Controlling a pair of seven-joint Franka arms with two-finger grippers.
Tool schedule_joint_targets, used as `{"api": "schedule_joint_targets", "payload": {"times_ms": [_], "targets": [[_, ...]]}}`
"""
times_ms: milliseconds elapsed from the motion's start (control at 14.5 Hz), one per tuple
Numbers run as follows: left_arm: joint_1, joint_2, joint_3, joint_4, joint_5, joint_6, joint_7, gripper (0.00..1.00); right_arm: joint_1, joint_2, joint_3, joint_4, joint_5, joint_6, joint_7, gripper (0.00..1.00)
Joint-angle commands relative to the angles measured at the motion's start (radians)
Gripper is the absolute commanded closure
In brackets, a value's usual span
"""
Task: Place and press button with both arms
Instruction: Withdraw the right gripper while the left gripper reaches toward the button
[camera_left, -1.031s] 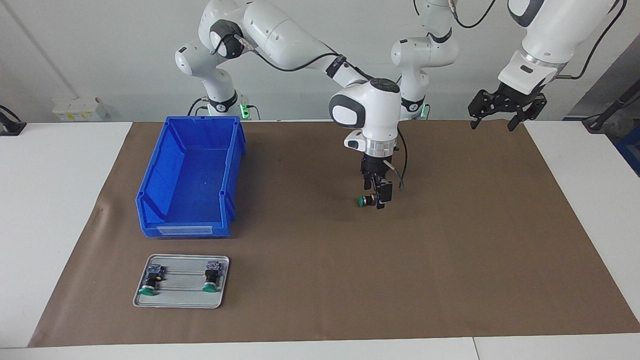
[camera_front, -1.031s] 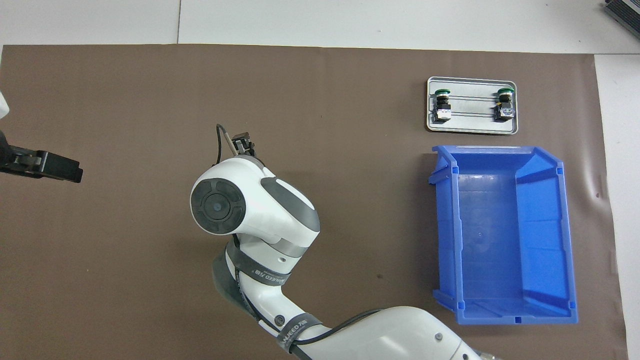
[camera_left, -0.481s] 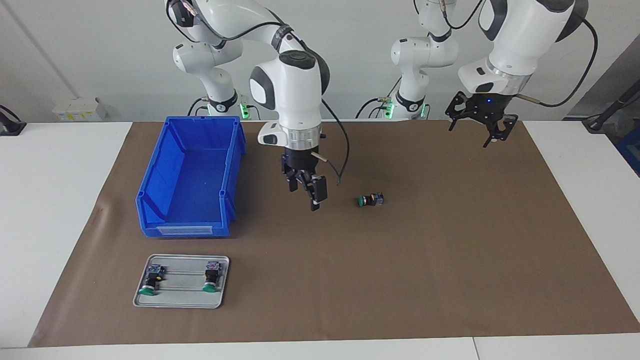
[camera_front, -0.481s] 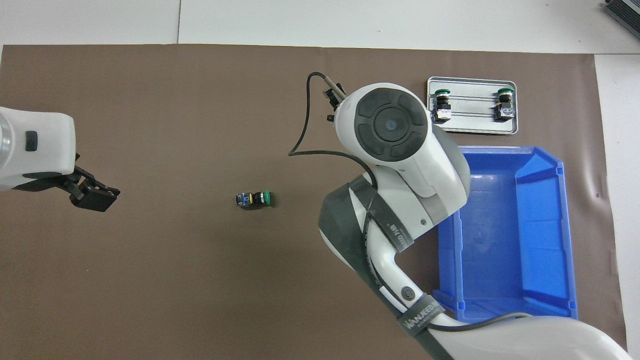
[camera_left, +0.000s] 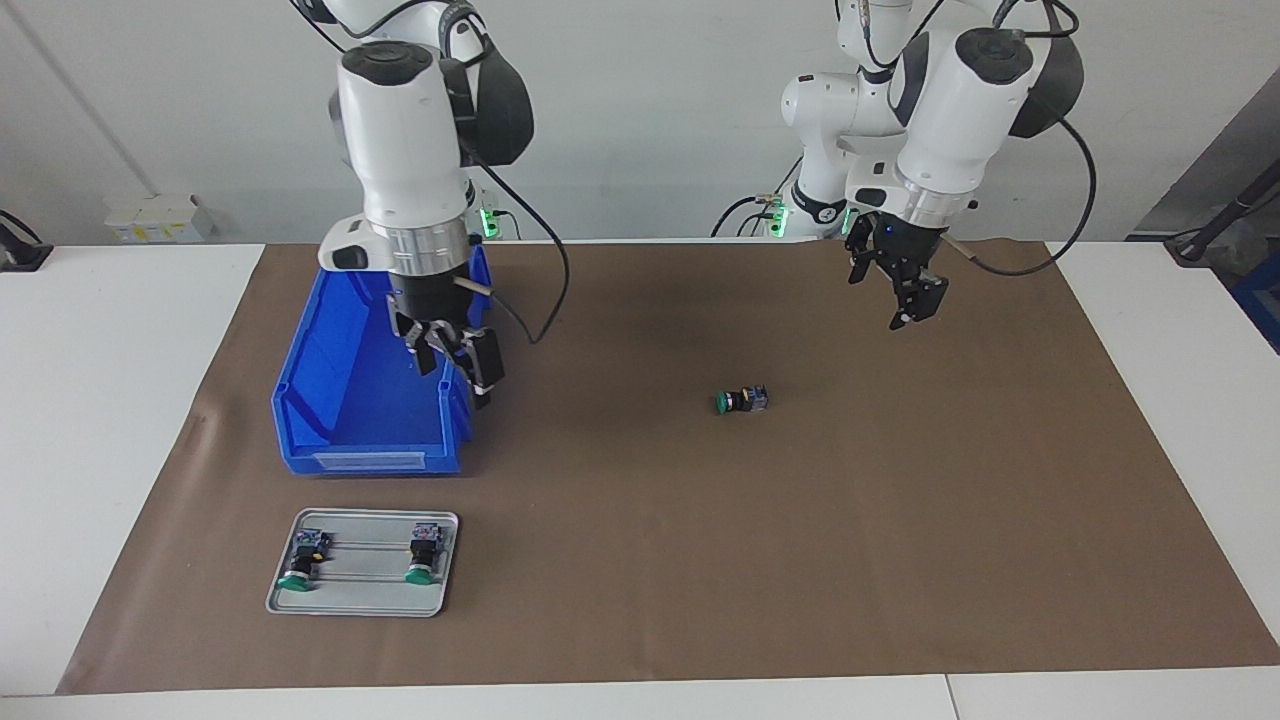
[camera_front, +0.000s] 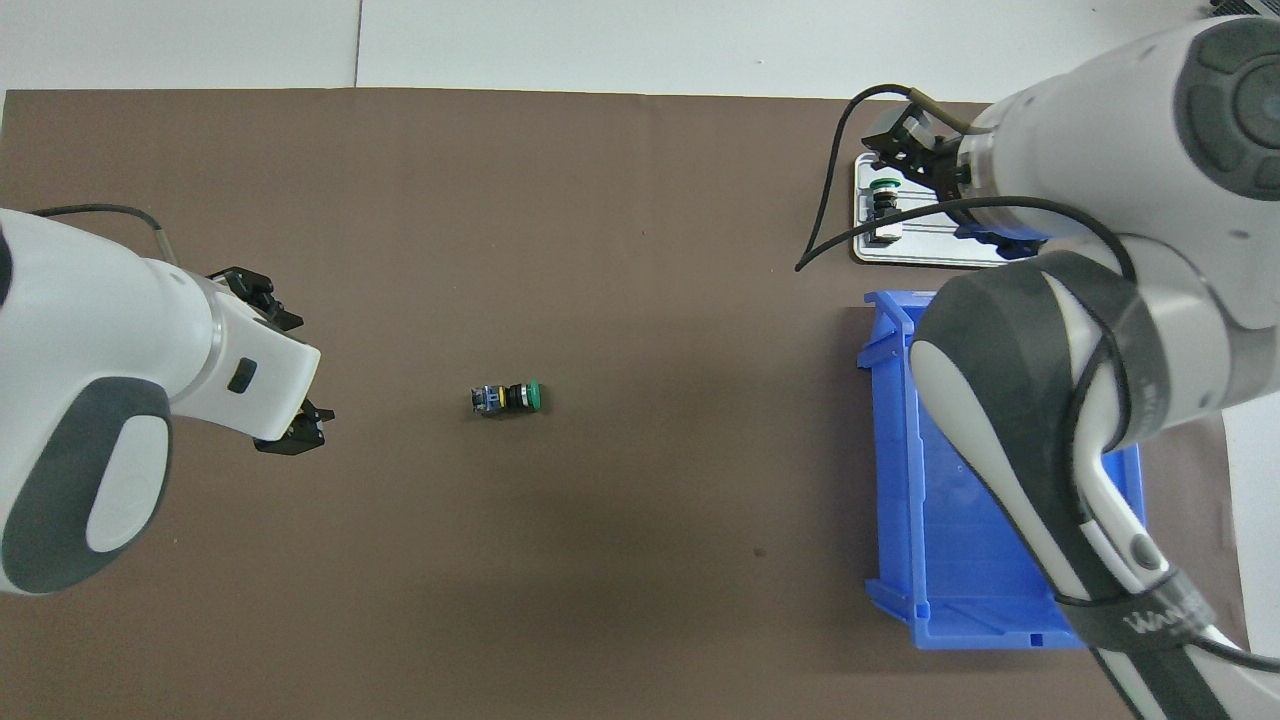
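I read the placing as done: the button (camera_left: 742, 401) lies on its side on the mat (camera_left: 900, 520) mid-bench, free of both claws, cap toward the right arm's end. The pressing is what's left.

My left claw (camera_left: 905, 290) hangs over the mat at about two o'clock from the button in the facing view, fingers apart, empty. My right claw (camera_left: 455, 355) is up by the tray (camera_left: 330, 400), at nine o'clock from the button, also spread and empty.

Next I'd bring the left claw down beside the body to steady it, and press the cap end-on.

The facing view shows both claws high off the mat. The overhead view shows the button's (camera_front: 508, 398) axis plainly, but the right arm hides most of the tray (camera_front: 900, 255) there; the facing view shows two spare buttons on it.
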Motion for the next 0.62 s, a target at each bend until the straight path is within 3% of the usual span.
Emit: {"api": "schedule_joint_targets", "payload": {"times_ms": [0, 137, 344, 550], "targets": [[-0.068, 0.077, 0.015, -0.028, 0.006, 0.128, 0.035, 0.05, -0.065, -0.077, 0.017, -0.038, 0.024, -0.066, -0.173, 0.00], [-0.099, 0.128, 0.015, -0.034, 0.006, 0.194, 0.030, 0.06, -0.092, -0.109, 0.015, -0.027, 0.024, -0.135, -0.273, 0.00], [-0.139, 0.136, 0.015, -0.114, 0.006, 0.311, 0.018, 0.08, -0.137, -0.172, 0.011, -0.025, 0.046, -0.224, -0.364, 0.00], [-0.180, 0.179, 0.016, -0.115, 0.006, 0.337, -0.028, 0.11, -0.189, -0.207, 0.003, -0.022, 0.097, -0.342, -0.547, 0.00]]}}
